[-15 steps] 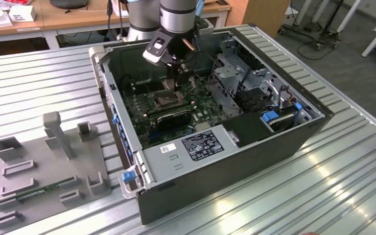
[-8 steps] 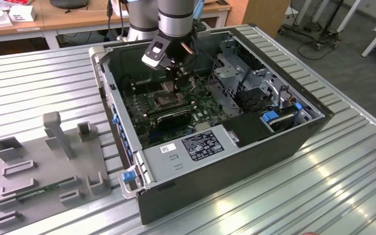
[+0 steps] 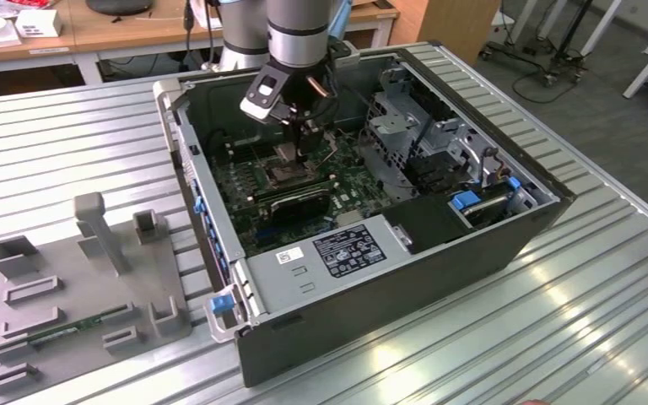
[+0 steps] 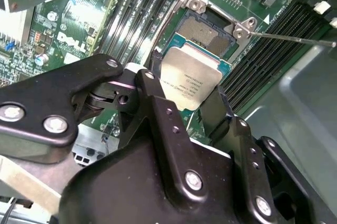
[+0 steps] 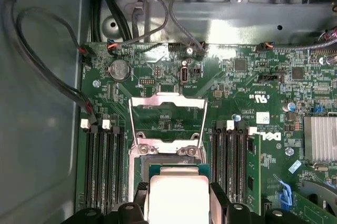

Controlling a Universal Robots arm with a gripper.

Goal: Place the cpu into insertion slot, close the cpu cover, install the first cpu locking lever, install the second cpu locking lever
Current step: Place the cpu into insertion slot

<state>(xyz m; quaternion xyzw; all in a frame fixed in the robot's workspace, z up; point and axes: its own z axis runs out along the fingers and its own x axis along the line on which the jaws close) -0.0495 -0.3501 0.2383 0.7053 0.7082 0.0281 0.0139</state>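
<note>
1. Inside the open computer case (image 3: pixel 414 253), your gripper (image 3: pixel 290 145) hangs over the green motherboard (image 3: pixel 301 181). A grey fixture tray (image 3: pixel 88 295) lies well apart on the exterior view's left.
2. The fingers (image 4: pixel 152 84) are closed partway, pinching the cpu (image 4: pixel 190 79) by two opposite edges, its silvery face up.
3. The chip sits just beside and partly over the near edge of the insertion slot (image 4: pixel 205 31), whose contact field is bare. It is not seated, and you cannot tell whether a corner is touching the rim.
4. The cpu cover (image 5: pixel 167 101) stands swung open on the far side of the socket, and one locking lever (image 4: pixel 295 38) juts out free.
5. Likely hazard: the chip looks offset from the socket, so lowering it skewed or rotated could drag it across the contacts and bend them.
6. The edge grip is thin. A bump against the rim could tip the chip or let it slip onto the board.
7. The raised cover could drop onto the chip if knocked.
</note>
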